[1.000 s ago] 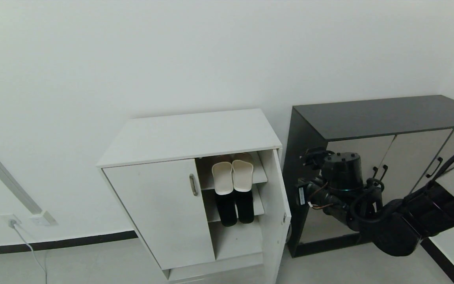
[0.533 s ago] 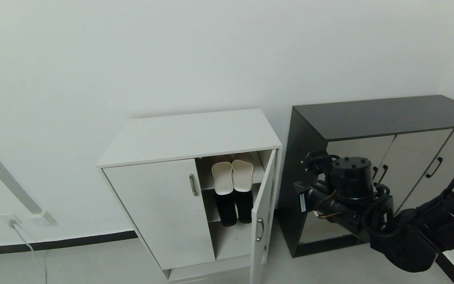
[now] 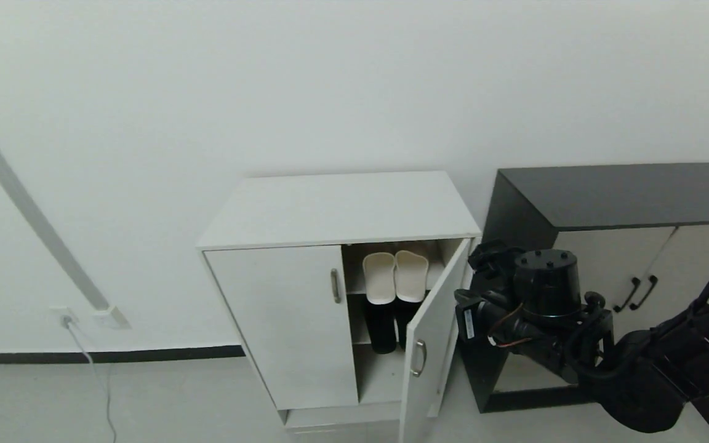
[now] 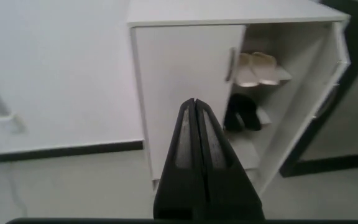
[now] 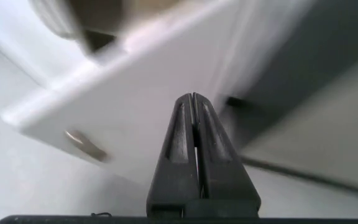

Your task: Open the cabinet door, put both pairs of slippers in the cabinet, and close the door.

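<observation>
I see the white 2-door cabinet (image 3: 342,209) with its right door (image 3: 431,344) ajar, swung out toward me. Inside, the pair of white slippers (image 3: 394,277) sits high up, with the pair of black slippers (image 3: 385,326) directly beneath. My right gripper (image 5: 194,99), fingers pressed together, points at that door's outer face, just beside it. My left gripper (image 4: 194,102), fingers likewise together and holding nothing, faces the closed left door (image 3: 280,320) from well apart.

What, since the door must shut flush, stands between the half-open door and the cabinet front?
Nothing visible blocks the door from swinging shut. The white slippers and black slippers sit on shelves inside the cabinet; whether their ends jut past the shelf fronts is unclear.
</observation>
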Robot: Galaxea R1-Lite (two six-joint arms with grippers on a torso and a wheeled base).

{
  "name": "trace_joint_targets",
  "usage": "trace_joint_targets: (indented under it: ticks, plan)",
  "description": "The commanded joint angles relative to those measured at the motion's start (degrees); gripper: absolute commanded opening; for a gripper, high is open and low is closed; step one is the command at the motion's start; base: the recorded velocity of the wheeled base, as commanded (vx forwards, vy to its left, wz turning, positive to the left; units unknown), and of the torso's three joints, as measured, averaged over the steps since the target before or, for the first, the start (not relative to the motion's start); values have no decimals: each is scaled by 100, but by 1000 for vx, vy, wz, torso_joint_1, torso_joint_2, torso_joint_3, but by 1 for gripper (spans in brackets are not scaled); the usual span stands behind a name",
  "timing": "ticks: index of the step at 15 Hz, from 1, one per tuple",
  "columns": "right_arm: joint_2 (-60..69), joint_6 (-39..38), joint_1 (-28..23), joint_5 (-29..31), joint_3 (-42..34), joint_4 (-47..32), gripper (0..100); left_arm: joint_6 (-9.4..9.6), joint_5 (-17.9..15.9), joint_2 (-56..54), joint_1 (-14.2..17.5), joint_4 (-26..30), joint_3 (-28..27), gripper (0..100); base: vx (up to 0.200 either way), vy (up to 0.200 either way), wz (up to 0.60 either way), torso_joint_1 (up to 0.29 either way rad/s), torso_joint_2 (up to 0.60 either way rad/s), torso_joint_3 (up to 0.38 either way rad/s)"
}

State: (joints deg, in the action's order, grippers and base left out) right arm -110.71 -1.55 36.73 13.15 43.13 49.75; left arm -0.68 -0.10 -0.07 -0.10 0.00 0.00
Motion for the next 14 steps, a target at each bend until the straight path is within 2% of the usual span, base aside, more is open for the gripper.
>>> trace_joint_targets:
  ticks: [1, 8, 11, 14]
  plan:
    - [6, 5, -8, -15, -6, 17, 0, -2, 1, 7, 1, 0, 0, 0, 0, 0, 600, 7, 7, 2]
    - [217, 322, -157, 73, -235, 316, 0, -2, 1, 7, 1, 0, 0, 0, 0, 0, 0, 0, 0, 0]
    - [586, 436, -219, 152, -868, 307, 0, 16, -8, 7, 1, 0, 0, 0, 0, 0, 0, 0, 0, 0]
    - [894, 445, -245, 144, -1562, 307, 0, 24, -8, 7, 1, 0, 0, 0, 200, 0, 0, -9, -2, 4]
